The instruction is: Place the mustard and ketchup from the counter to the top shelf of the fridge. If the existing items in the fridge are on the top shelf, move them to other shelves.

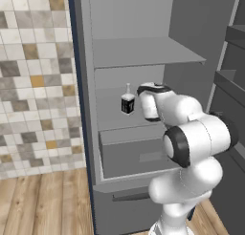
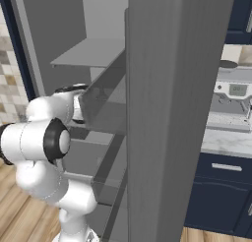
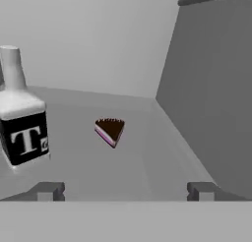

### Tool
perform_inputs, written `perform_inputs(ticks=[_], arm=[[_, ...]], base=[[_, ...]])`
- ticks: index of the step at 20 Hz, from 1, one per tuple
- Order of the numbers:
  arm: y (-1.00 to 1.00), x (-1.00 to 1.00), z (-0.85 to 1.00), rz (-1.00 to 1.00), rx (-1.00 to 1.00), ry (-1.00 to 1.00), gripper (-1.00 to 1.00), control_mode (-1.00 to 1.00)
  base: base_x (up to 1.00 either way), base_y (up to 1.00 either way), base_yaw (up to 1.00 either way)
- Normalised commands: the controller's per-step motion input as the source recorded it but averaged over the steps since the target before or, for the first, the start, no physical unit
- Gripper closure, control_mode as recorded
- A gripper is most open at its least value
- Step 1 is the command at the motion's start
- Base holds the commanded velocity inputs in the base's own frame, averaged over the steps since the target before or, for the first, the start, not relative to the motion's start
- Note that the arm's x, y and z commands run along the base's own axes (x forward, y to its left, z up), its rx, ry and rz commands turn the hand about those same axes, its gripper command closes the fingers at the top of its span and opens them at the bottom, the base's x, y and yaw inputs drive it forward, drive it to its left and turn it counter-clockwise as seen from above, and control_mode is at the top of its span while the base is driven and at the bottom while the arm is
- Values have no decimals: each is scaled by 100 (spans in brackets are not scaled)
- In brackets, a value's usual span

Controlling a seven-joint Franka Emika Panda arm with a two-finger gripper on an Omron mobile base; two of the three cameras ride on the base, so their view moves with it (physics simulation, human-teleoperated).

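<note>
Cake wedge (image 3: 110,131) sits dead ahead of the claw (image 3: 125,191) on the lower fridge shelf, a little beyond the fingertips and lined up almost with the middle of the gap between them, just a touch to the left in the hand view. And that claw is spread wide, both dark finger tips standing far apart with nothing between them, gripping nothing at all. Off to the left of the claw, nearer than the cake, stands the clear bottle (image 3: 22,123) with the black label, upright, neck pointing up, well clear of the left finger. From the left base view the same bottle (image 1: 128,101) shows just left of the hand (image 1: 149,101), which reaches into the fridge (image 1: 88,86) beneath the top shelf (image 1: 143,52); that shelf looks bare from here, so both existing items seem to be already off it, on the level below. The cake's pointed end faces down toward the claw in the hand view, its broad dark back turned away, so its long axis runs roughly along the line of approach. My read: with the claw this wide and empty inside the fridge, nothing here needs grasping, and the mustard and ketchup are what it has to go and fetch; I cannot see either from these angles.
</note>
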Motion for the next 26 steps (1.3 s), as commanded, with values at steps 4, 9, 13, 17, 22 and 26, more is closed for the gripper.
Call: perform_inputs(ticks=[4, 9, 13, 17, 22, 26], arm=[[34, -90, 100, 9, -12, 0, -100, -100], [8, -100, 100, 6, -14, 0, -100, -100], [0, -92, 100, 1, -4, 2, -100, -100], [0, -94, 100, 0, 0, 19, -100, -100], [-5, -100, 100, -1, 0, 38, -100, -100], [-14, -100, 83, -4, 2, 62, -100, -100]], base=[[0, 0, 0], [0, 0, 0], [0, 0, 0], [0, 0, 0], [0, 0, 0], [0, 0, 0]])
